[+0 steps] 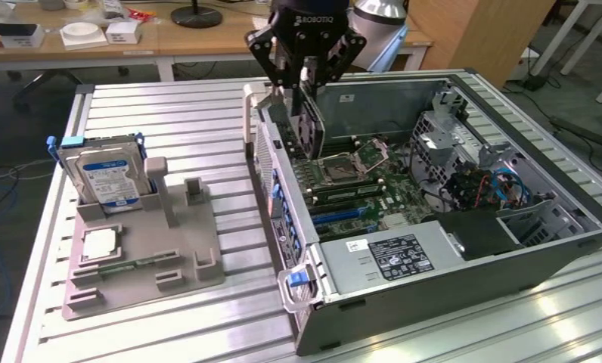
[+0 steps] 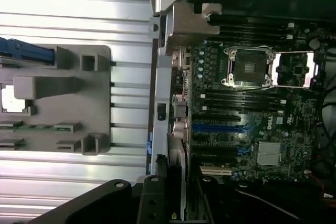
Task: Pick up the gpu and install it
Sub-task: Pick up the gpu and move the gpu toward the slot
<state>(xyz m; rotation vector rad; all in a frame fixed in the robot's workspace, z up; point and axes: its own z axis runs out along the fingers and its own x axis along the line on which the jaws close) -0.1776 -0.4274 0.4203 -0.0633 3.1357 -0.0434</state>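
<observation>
While above one open case (image 1: 463, 295), one hand (image 1: 303, 88) tight around one gpu (image 1: 312, 133), one hard drive (image 1: 104, 178) apart.

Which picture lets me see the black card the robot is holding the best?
The exterior view. There the gpu hangs from the gripper over the open computer case, with its dark face showing. The wrist view looks along the gpu edge-on, so it appears as a thin silvery strip.
</observation>
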